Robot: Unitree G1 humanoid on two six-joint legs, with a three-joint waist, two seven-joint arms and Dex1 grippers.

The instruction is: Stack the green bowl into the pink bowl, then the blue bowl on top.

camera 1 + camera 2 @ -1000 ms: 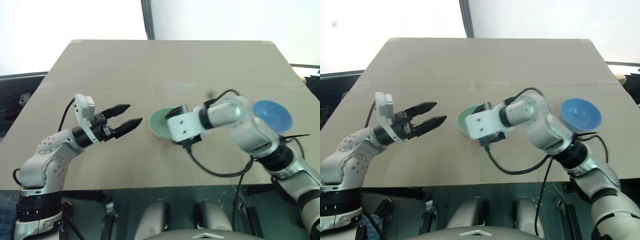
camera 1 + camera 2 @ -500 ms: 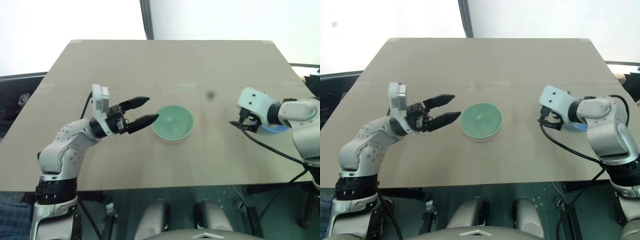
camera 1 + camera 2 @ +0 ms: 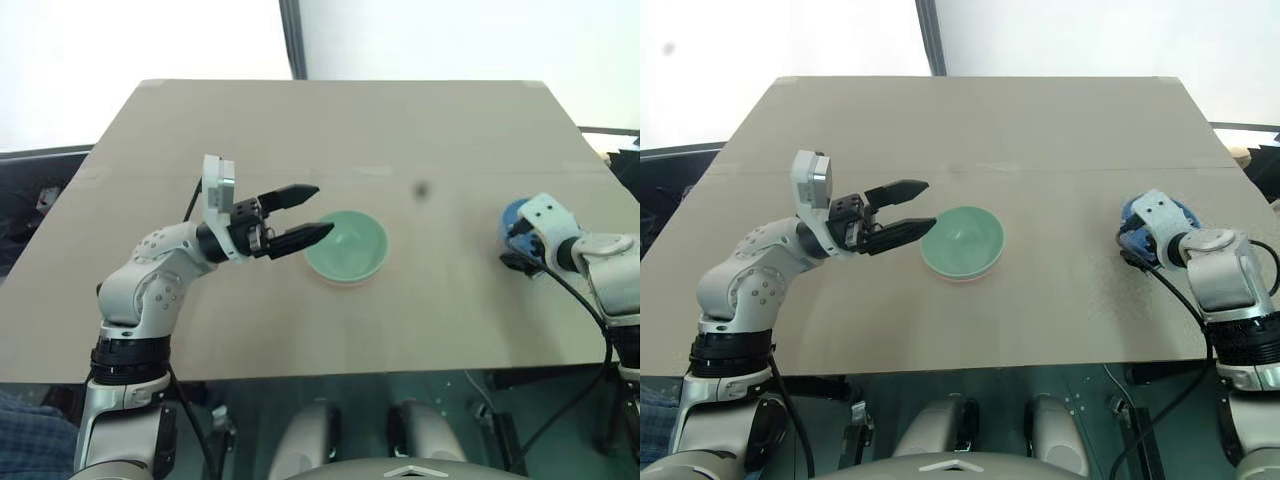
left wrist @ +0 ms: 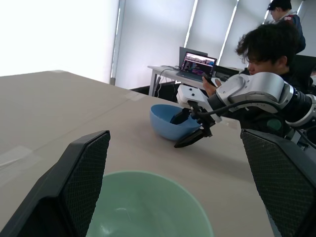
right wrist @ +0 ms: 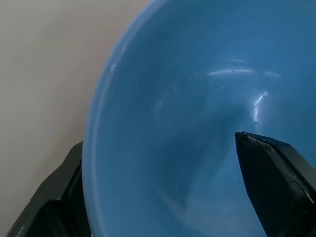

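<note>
The right gripper (image 4: 191, 129) is at the blue bowl (image 4: 171, 120). Its two black fingers are spread apart, with one finger (image 5: 276, 190) inside the bowl and the other finger (image 5: 52, 207) outside, so the near wall of the bowl sits between them. They have not squeezed it yet, so nothing is held. I think the gripper is placed this way because a bowl is easiest to pick up by pinching its rim. The blue bowl stands upright on the right side of the table (image 3: 330, 130), well apart from the other bowls. The left gripper (image 3: 305, 212) is wide open and holds nothing. It points sideways toward the green bowl (image 3: 346, 245), with its tips just beside the bowl's rim, maybe to keep the stack from sliding. The green bowl sits near the middle of the table, inside the pink bowl (image 3: 325, 279). Just a thin pink edge peeks out from under it. So the first part of the job looks done, and the blue bowl is what is left. Next the right gripper will need to close on the rim, lift the blue bowl, and carry it over to the green one. A slippery rim could slide out if the pinch is weak.
</note>
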